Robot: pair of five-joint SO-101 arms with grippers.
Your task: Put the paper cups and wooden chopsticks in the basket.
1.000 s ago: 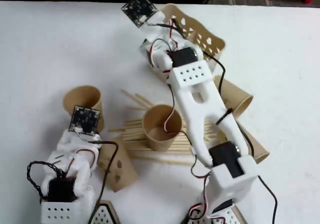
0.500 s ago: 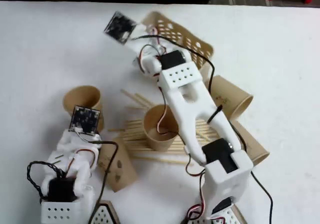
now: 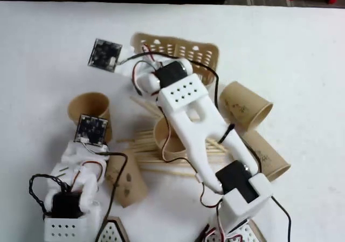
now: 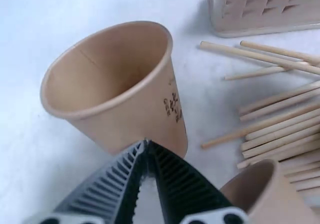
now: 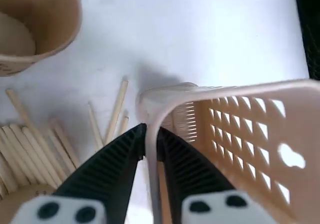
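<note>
The beige perforated basket (image 3: 186,49) sits at the back middle of the table. My right gripper (image 5: 150,135) is shut on the corner of the basket's rim (image 5: 165,95). One paper cup (image 3: 88,106) stands upright at the left, and my left gripper (image 4: 146,145) is shut with nothing in it just in front of that cup (image 4: 112,84). A second upright cup (image 3: 164,139) is partly hidden under the right arm. It stands on the spread of wooden chopsticks (image 3: 141,145). Three more cups lie on their sides (image 3: 245,104) (image 3: 268,156) (image 3: 128,180).
The right arm (image 3: 199,129) stretches across the middle of the table above the chopsticks. Both arm bases stand at the near edge. Bare white table (image 3: 48,42) lies at the far left and far right.
My right arm has swung to the left with the basket's rim in its gripper, and the basket has turned and slid left with it. The left arm has not moved.
</note>
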